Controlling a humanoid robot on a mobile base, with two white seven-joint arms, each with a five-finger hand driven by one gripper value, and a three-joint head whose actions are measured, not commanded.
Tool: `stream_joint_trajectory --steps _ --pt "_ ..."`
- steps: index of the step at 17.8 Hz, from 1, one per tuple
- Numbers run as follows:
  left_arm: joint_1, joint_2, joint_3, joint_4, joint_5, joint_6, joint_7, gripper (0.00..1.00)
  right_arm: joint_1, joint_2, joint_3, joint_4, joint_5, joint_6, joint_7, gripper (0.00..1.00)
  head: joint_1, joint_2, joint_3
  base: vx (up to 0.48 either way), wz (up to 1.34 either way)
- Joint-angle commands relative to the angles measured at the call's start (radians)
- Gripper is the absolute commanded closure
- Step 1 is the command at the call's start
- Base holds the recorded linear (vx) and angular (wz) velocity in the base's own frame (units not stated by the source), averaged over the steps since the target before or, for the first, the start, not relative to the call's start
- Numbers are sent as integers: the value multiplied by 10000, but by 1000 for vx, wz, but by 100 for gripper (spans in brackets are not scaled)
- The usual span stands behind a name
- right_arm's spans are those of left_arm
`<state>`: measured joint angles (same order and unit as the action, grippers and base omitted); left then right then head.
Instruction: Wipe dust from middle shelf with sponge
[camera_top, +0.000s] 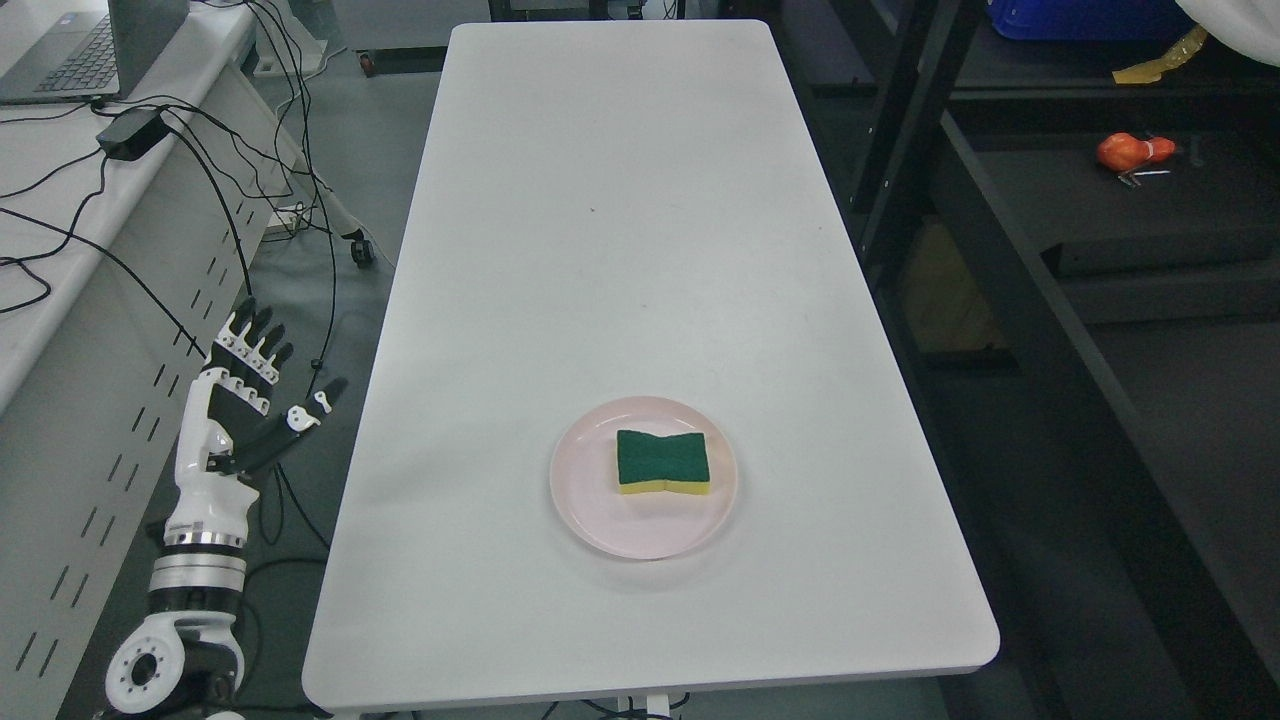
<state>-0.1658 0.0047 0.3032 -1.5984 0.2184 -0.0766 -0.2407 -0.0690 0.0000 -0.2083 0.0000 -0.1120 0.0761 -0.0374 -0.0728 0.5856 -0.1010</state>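
Lab: cabled laptop (70, 50), metal racking (1000, 250)

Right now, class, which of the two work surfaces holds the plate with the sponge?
The white table in the middle: the pink plate sits near its front, with the sponge on it. The desk at left carries only a laptop and cables.

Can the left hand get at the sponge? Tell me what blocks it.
Probably yes: the left hand hangs open beside the table, and nothing stands between it and the sponge on the plate.
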Motion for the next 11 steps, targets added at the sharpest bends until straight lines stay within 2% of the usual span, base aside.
stream_joint_trajectory --steps 1,4,6,9,11 --pt "-885 1618 -881 473 -2051 -138 -93 2 0 -175 -3 -174 0 6 6 0 0 0 0 0 0" --pt "-2172 3292 -2641 1286 -5119 -1422 -139 3 0 -175 -3 -174 0 6 6 0 0 0 0 0 0" --pt "-3412 3862 -4098 1365 -7434 -2252 -276 3 0 -175 -3 -174 0 6 6 0 0 0 0 0 0" --pt "-5284 4003 -6321 1458 -10107 -2897 -1697 3 0 -175 -3 -174 0 6 6 0 0 0 0 0 0" --pt "-6375 3820 -8100 1503 -11108 -3739 -2483 4 0 -175 12 -174 0 6 6 0 0 0 0 0 0"
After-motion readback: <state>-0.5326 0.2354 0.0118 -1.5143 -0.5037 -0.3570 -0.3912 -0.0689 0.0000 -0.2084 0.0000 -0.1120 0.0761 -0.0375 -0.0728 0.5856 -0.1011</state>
